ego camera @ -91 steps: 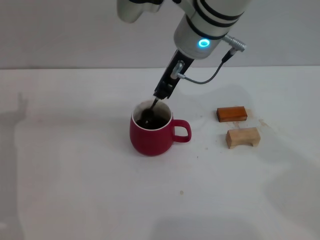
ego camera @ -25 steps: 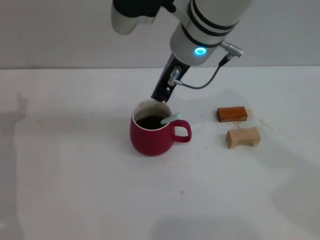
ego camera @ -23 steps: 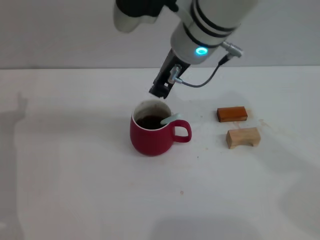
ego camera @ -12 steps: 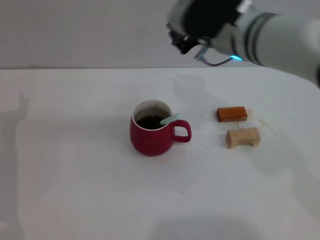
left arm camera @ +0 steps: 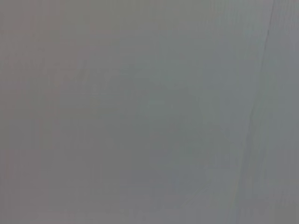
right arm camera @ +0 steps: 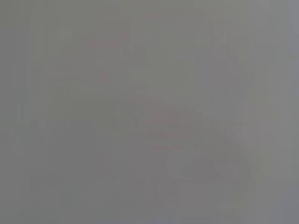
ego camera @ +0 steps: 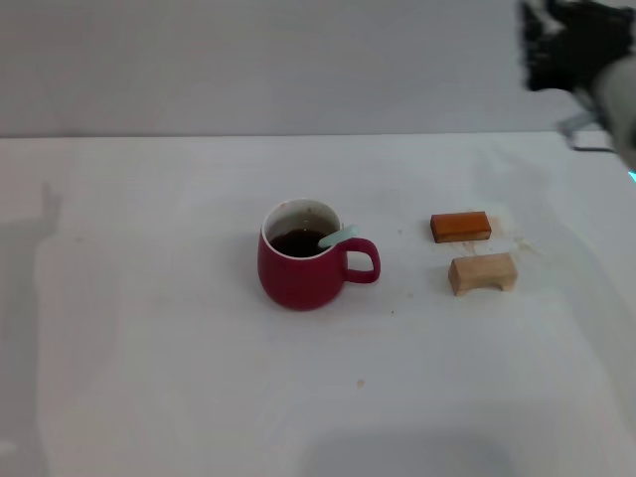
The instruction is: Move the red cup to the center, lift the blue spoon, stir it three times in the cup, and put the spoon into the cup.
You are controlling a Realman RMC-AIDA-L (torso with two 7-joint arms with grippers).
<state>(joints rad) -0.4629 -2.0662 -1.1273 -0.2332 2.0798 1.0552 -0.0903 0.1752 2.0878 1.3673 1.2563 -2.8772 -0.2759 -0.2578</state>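
You are looking down on a broad, matte white counter [ego camera: 149, 378] that fills most of the head view. Behind it stands a plain grey wall [ego camera: 248, 60], meeting its far edge in a straight line. Light is soft and even.

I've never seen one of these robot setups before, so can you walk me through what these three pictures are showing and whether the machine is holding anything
This is a two-armed robot with a camera on its head and one on each wrist. The head view looks forward and down at a white table. Near its middle stands the red cup with dark liquid inside, and the blue spoon rests in it, its pale handle leaning over the rim by the cup's handle. To the robot's right of the cup lie an orange-brown block and, nearer the robot, a pale wooden block. The right gripper is a dark blur at the upper right corner, far from the cup; nothing can be seen in it. The left arm is not in view. Both wrist views show only plain grey, with nothing recognisable.
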